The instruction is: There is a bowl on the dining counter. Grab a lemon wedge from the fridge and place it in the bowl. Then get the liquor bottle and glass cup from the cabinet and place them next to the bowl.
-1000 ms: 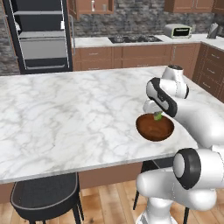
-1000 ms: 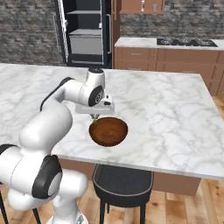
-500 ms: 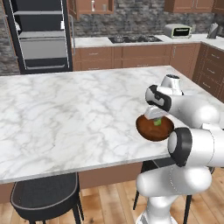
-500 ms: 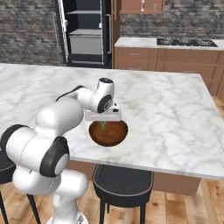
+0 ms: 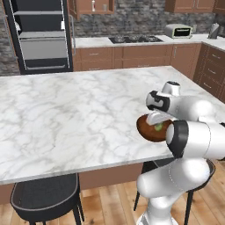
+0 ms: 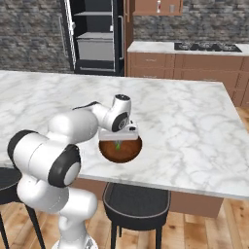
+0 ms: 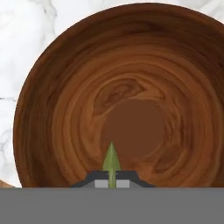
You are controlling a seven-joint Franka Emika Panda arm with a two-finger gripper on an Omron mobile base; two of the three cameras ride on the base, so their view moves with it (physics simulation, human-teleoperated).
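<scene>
The dark-brown wooden bowl (image 5: pixel 147 130) (image 6: pixel 120 150) (image 7: pixel 131 83) stands near the front edge of the marble dining counter (image 5: pixel 74 114) (image 6: pixel 194 121). My gripper (image 5: pixel 157 126) (image 6: pixel 117 144) (image 7: pixel 112 180) hangs low over the bowl's inside, pointing straight down, shut on the yellow-green lemon wedge (image 5: pixel 157 128) (image 6: pixel 117 145) (image 7: pixel 111 161). The wedge's tip sticks out past the fingertips, just above the bowl's floor. The black fridge (image 5: pixel 41 35) (image 6: pixel 95 34) stands open at the back. A brown wall cabinet (image 5: pixel 90 6) (image 6: pixel 155 7) hangs beside it.
A stove counter (image 5: pixel 132 41) (image 6: pixel 204 48) with drawer units runs along the back wall, with a toaster oven (image 5: pixel 178 30) on it. Black stools (image 5: pixel 46 197) (image 6: pixel 136 204) stand under the island's front edge.
The arm has folded in and lowered the hand, bringing the held lemon wedge from beside the bowl's rim down into the bowl. The gripper stayed shut.
</scene>
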